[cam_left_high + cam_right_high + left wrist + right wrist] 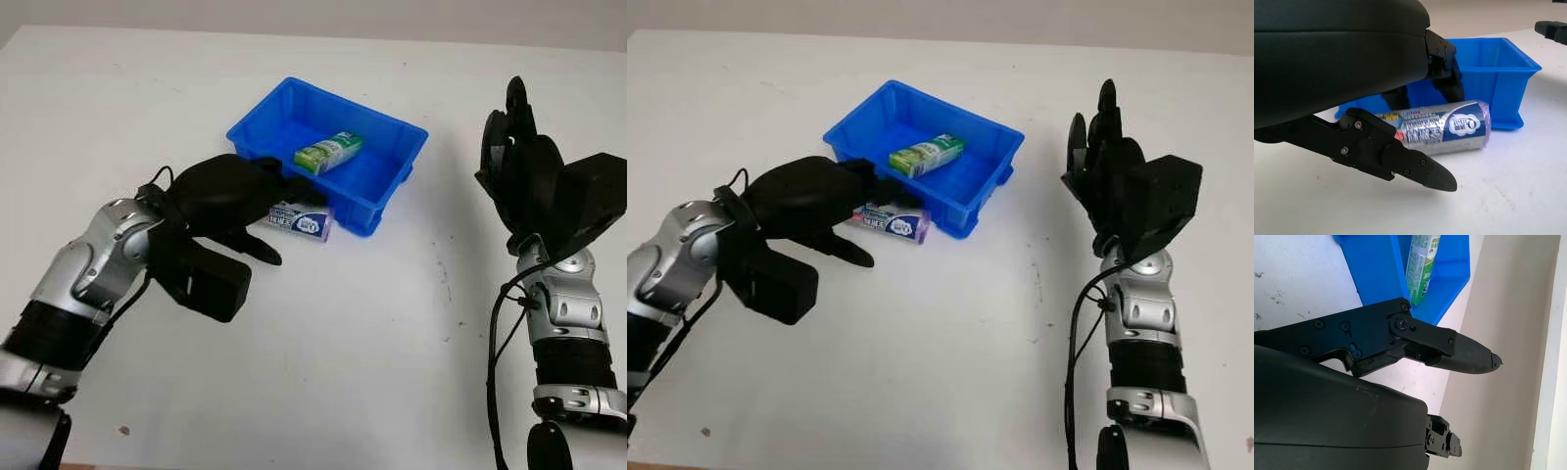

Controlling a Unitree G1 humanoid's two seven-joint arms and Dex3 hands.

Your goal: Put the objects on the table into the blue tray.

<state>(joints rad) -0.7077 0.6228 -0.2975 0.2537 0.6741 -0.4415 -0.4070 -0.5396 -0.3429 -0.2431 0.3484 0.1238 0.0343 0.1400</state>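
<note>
Left hand (235,201) bracketed the purple packet (300,221) beside the blue tray (394,176), fingers closing, set to grasp; right hand (524,171) waited open.

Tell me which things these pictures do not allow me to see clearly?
- Left hand: whether its fingers touch the blue-and-white packet; the palm covers that end in the eye views.
- Packet's small print: too small in the left wrist view.
- Green box in the blue tray: its underside, hidden by the tray wall.
- Right hand: open, raised.
</note>
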